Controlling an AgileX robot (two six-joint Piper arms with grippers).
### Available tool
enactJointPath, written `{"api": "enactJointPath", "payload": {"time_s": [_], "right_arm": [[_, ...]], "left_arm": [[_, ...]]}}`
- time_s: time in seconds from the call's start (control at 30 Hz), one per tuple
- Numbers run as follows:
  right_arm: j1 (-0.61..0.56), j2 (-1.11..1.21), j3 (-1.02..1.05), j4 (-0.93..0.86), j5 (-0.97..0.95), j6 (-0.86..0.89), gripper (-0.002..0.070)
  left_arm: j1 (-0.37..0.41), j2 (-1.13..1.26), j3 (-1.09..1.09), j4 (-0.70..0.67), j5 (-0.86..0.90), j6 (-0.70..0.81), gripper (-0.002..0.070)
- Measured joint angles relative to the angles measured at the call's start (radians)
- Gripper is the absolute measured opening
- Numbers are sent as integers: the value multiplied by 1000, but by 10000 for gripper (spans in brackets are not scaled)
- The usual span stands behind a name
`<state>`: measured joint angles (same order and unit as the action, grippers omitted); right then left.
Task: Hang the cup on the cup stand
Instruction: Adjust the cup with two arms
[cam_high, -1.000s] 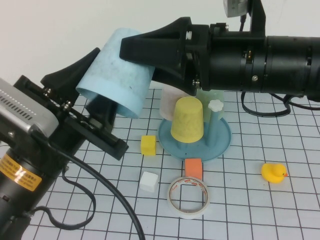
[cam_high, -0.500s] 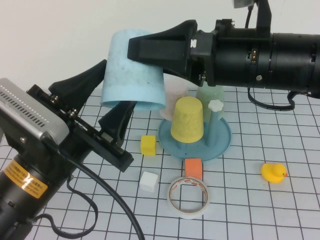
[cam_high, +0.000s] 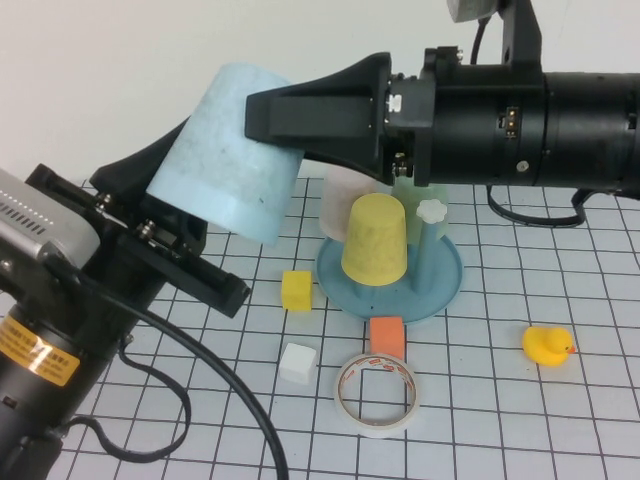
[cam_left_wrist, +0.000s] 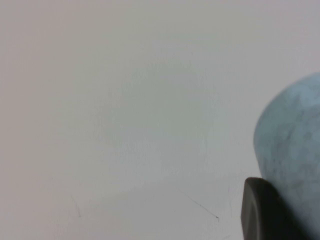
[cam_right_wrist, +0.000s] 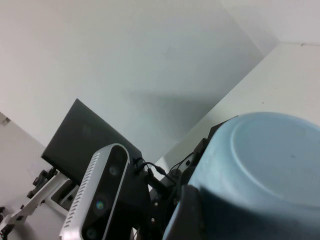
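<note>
Cup (cam_high: 228, 155), sky blue and handleless, hangs in the air up and to the left of the cup stand (cam_high: 390, 285), caught between both arms, which looks like a handover on the way to a peg.

Nearest of all, a tape roll (cam_high: 376, 393) lies flat on the worktop (cam_high: 500, 400) in front of the stand, with a white cube (cam_high: 298, 362) beside it and an orange block (cam_high: 386, 334) touching the stand's front edge. A yellow block (cam_high: 296, 290) sits just left of the stand, and a rubber duck (cam_high: 547, 345) sits well to its right.

The left gripper (cam_high: 165, 205) comes up from left of the stand; one finger lies along the cup's outer wall and the other is hidden behind or inside it, so I cannot tell how wide it stands. On the stand a yellow cup (cam_high: 375, 238) already sits mouth down, beside a peg with a white flower knob (cam_high: 431, 212).

Above the stand, the right gripper (cam_high: 262, 110) reaches leftward, jaws spread wide and closed on the cup's upper wall, carrying it. The cup's long axis is tilted: its closed bottom points up and away, its mouth down toward the stand's left front, likely so it can be lowered over a peg. A pale green cup (cam_high: 425, 190) stands on the stand's far side.
</note>
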<state>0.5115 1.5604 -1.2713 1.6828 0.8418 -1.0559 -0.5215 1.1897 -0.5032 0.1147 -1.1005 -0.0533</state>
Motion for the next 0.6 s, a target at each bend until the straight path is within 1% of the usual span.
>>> {"api": "enactJointPath", "payload": {"time_s": [0.03, 0.17, 0.3, 0.37, 0.6], "right_arm": [[0, 0, 0, 0, 2, 0, 555], [0, 0, 0, 0, 7, 0, 557], [9, 0, 0, 0, -33, 26, 654], [22, 0, 0, 0, -67, 44, 674], [48, 14, -18, 2, -94, 59, 691]], "left_arm": [[0, 0, 0, -4, -2, 0, 57], [0, 0, 0, -4, -6, 0, 52], [0, 0, 0, 25, -6, 4, 37], [0, 0, 0, 41, -1, 8, 32], [0, 0, 0, 63, 1, 15, 30]]}}
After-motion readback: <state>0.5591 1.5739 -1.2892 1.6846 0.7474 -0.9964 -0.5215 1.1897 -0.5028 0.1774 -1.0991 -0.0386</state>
